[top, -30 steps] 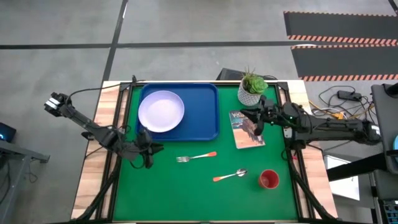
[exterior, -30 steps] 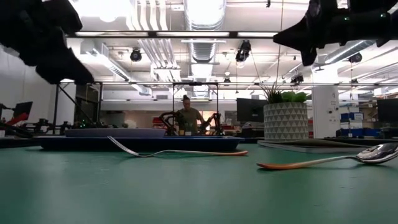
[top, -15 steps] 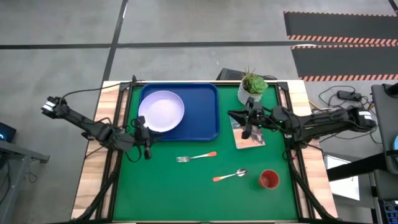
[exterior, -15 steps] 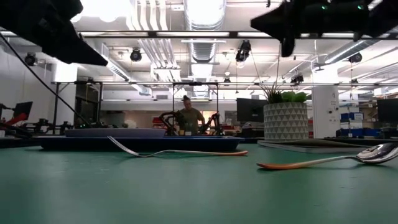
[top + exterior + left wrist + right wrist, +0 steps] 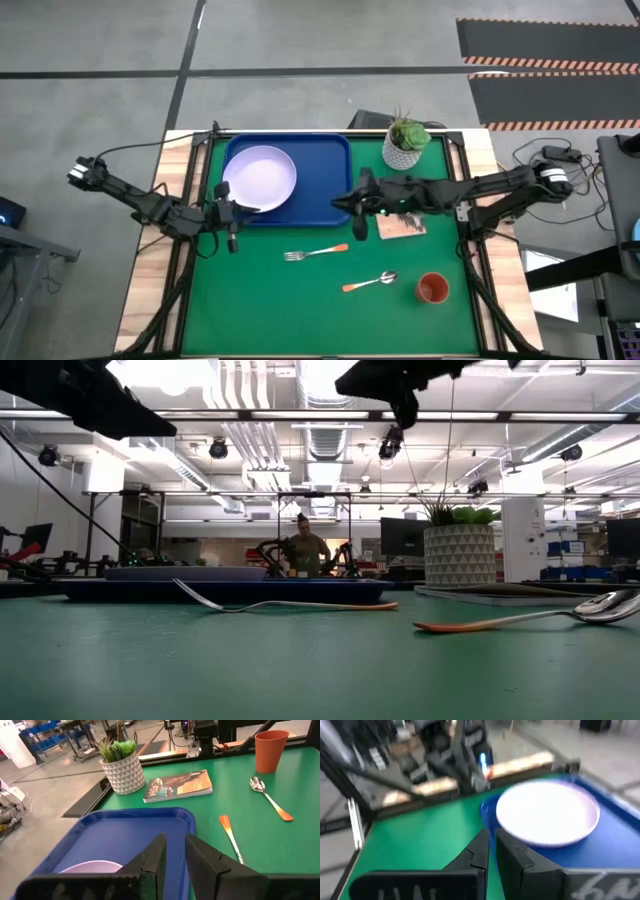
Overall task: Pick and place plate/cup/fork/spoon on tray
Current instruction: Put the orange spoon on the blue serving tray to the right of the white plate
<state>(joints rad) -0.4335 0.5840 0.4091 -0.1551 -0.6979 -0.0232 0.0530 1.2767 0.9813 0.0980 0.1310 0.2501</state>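
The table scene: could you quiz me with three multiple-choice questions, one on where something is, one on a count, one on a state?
1. Where is the plate?
A. On the tray
B. On the bare green mat
C. On the booklet

2. How many tableware items lie off the tray?
A. One
B. Two
C. Three

3. What does the right gripper hold?
A. The fork
B. Nothing
C. The cup

Answers:
1. A: the high view shows the plate inside the tray's left part.
2. C: the fork, the spoon and the cup all rest on the mat.
3. B: its fingers are shut with nothing between them, above the tray's near right corner; fork and cup sit apart from it.
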